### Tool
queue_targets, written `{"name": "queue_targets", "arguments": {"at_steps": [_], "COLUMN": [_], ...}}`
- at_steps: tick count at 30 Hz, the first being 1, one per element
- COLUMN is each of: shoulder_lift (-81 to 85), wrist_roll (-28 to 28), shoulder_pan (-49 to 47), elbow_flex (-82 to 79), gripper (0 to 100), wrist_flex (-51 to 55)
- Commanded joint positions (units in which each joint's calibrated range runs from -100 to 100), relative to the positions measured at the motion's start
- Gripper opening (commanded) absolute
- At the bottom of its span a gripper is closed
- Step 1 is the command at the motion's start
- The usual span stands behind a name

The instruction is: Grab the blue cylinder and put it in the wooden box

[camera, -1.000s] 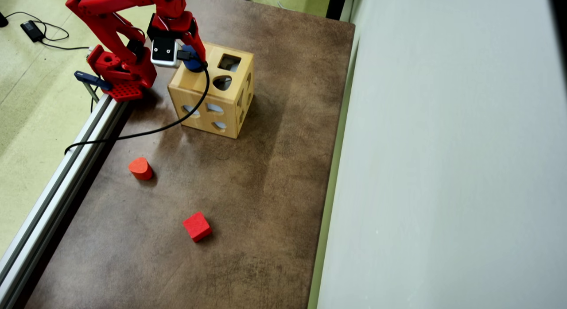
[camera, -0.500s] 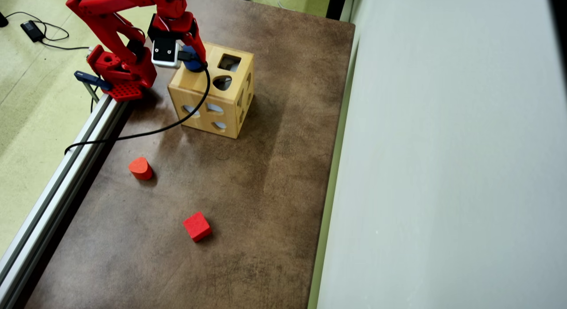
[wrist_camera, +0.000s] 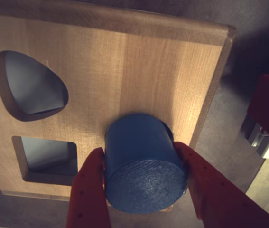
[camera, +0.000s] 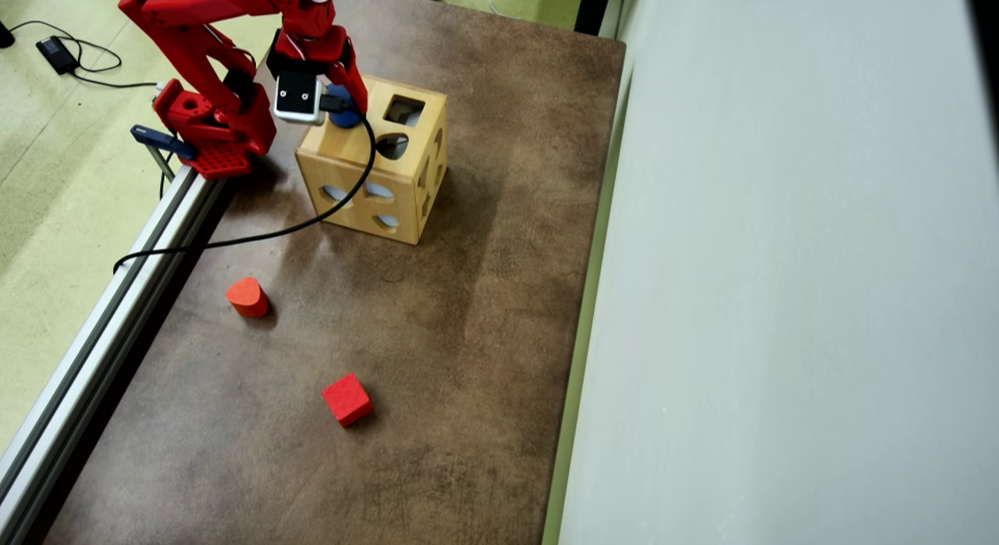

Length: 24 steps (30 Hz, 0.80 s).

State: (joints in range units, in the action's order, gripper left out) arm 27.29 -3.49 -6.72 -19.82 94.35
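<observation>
Holding blue cylinder (wrist_camera: 143, 164) over wooden box (wrist_camera: 125, 76)

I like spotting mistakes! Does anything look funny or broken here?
Nothing broken or spilled. The tool holds the blue cylinder over the wooden box, right above the round hole.

Gripper (camera: 343, 108) w/ blue cylinder (camera: 341, 117) over wooden box (camera: 375, 182) top; two red blocks (camera: 248, 297) apart.
</observation>
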Motion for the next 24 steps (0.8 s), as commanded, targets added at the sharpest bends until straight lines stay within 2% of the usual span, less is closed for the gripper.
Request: {"name": "queue_targets", "arguments": {"at_steps": [1, 6, 24], "shoulder_lift": [0.1, 0.1, 0.9], "wrist_roll": [-0.1, -0.1, 0.0], "shoulder_pan": [-0.7, -3.2, -2.3], "elbow_flex": [0.2, 0.2, 0.2], "gripper": [7, 7, 7], "wrist_flex": [-0.6, -0.6, -0.5]}}
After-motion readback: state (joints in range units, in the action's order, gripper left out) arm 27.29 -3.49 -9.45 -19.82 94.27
